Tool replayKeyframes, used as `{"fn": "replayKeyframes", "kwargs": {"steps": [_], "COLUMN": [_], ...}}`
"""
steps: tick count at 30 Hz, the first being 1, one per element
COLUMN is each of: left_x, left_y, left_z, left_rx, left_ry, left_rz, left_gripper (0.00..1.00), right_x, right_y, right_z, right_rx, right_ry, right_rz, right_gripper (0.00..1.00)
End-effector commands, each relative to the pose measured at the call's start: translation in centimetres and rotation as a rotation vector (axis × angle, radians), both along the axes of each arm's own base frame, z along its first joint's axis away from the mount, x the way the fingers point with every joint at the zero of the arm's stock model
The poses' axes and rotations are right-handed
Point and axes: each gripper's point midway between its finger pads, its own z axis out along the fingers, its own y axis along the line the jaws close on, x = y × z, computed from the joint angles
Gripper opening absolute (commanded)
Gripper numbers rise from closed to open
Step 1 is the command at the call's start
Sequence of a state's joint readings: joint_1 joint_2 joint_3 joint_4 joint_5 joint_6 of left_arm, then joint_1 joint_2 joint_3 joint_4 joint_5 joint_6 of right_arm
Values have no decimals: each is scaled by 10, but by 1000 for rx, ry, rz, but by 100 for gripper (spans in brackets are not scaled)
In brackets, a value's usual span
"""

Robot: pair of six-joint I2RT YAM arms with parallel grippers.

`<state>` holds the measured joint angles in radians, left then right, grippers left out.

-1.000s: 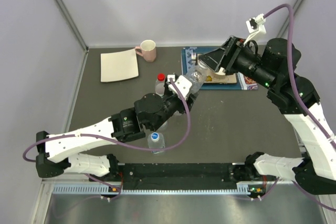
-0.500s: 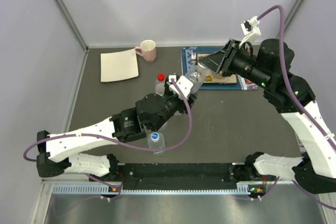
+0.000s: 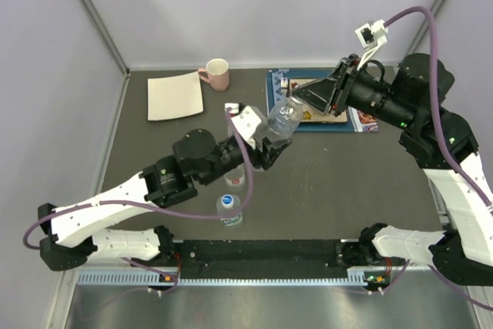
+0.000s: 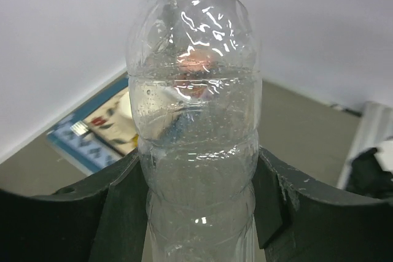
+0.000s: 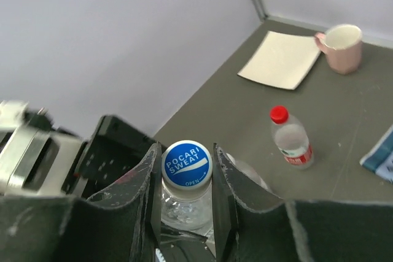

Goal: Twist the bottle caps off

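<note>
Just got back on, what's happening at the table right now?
The left gripper holds a clear ribbed plastic bottle up off the table, jaws shut round its body. The right gripper has its jaws pinched on that bottle's blue-and-white screw cap; whether it has loosened cannot be told. A red-capped bottle and a blue-capped bottle stand capped nearby.

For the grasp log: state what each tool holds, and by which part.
Left tool grips the clear bottle around its lower body; right tool pinches its blue cap by the sides.
</note>
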<state>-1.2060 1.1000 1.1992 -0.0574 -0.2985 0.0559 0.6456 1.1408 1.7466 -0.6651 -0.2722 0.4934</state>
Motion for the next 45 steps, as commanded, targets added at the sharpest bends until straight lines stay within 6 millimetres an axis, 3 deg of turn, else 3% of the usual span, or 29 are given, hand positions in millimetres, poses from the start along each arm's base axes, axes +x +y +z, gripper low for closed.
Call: {"fn": "replayKeyframes", "kwargs": {"steps": [1,2,4,8,16,28,45], "left_x": [-64,-60,-80,-103,-136,-143,-136], "left_y": [0,6,10,20,28,27,22], "left_z": [60,62,62,65,61,50,42], "left_rx": [-185,-192,-199,-194,-169,-147,-130], "left_ry": [18,25,67,79,159,224,252], "left_rz": [-441,-465,-606,-783,-1046,-1159,-1179], "left_gripper": [48,48,48,48,49,50,50], "right_x": [-40,-54,-65,-97,-136,-187,-228], "right_y": [13,16,16,15,6,-7,-34], "right_z": [23,25,30,34,39,35,53], "right_rx": [-25,-22,-18,-2,18,63,101], "right_ry": [-163,-186,-231,-307,-435,-563,-701], "right_rz": [245,323,381,539,705,996,1107], "right_gripper": [0,0,0,0,0,0,0]}}
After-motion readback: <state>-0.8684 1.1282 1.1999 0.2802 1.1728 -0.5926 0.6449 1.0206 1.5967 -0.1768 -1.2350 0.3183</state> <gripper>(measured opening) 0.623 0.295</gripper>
